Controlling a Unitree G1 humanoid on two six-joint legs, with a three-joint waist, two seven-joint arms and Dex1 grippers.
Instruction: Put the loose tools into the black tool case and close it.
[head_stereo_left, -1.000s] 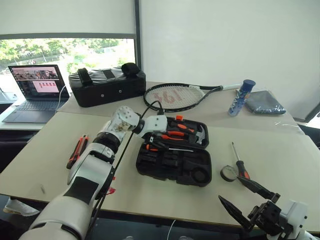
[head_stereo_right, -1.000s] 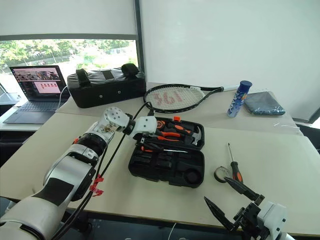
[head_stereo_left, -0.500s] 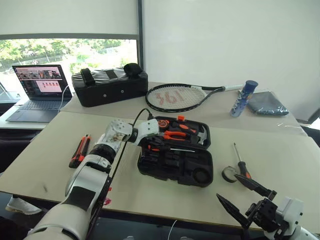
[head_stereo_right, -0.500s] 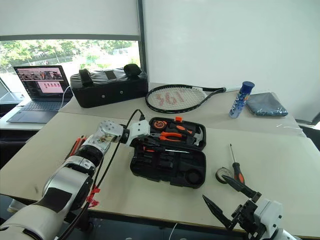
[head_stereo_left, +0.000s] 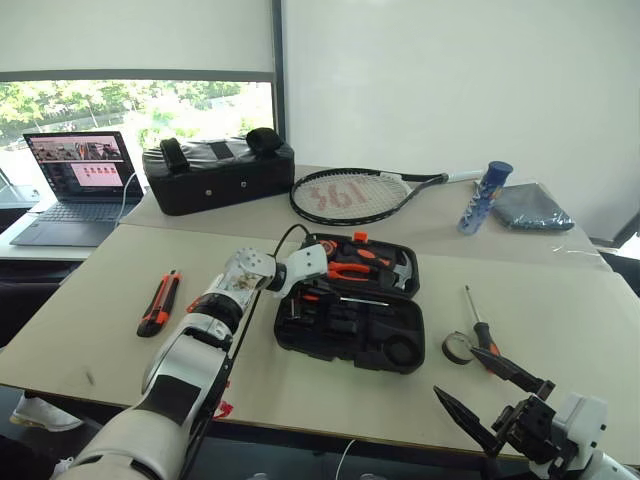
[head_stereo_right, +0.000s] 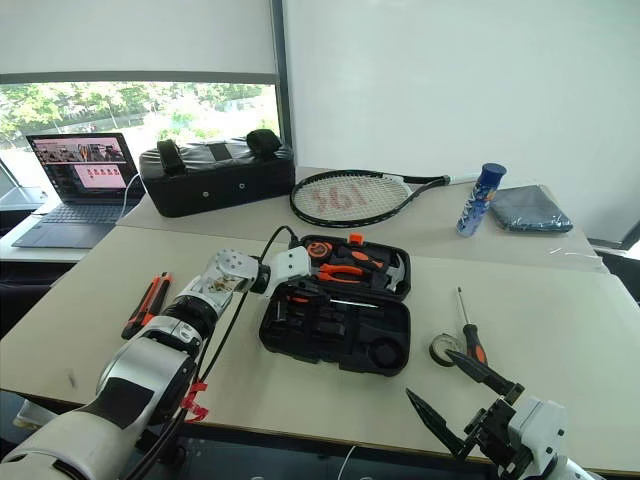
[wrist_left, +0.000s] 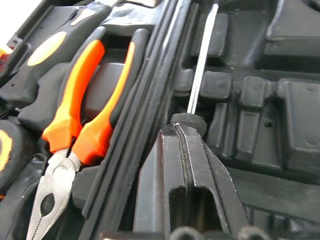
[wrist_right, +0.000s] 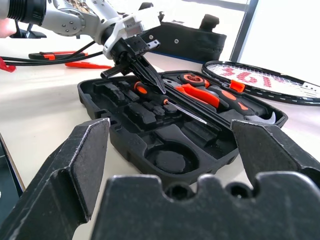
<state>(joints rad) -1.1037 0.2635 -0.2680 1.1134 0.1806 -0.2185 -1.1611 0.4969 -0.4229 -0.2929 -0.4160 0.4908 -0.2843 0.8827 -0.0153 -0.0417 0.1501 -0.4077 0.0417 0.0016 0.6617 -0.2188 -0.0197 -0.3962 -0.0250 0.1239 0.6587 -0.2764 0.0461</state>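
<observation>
Black fingers of the left gripper (wrist_right: 150, 80) are pinching together over the open tool case (head_stereo_left: 345, 345), touching a slim orange screwdriver (wrist_right: 167, 103); the right gripper (head_stereo_left: 490, 400) is hanging spread wide.

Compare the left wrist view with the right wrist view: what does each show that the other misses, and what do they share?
Left wrist view alone: the pliers' bare metal nose, seen close up, and the left end effector's shut fingers from behind.

Right wrist view alone: the right end effector standing open, the whole tool case, the utility knife on the table, the racket and the black bag.

Shared: the left end effector shut at the handle end of a screwdriver lying in the case, and the orange-handled pliers.
</observation>
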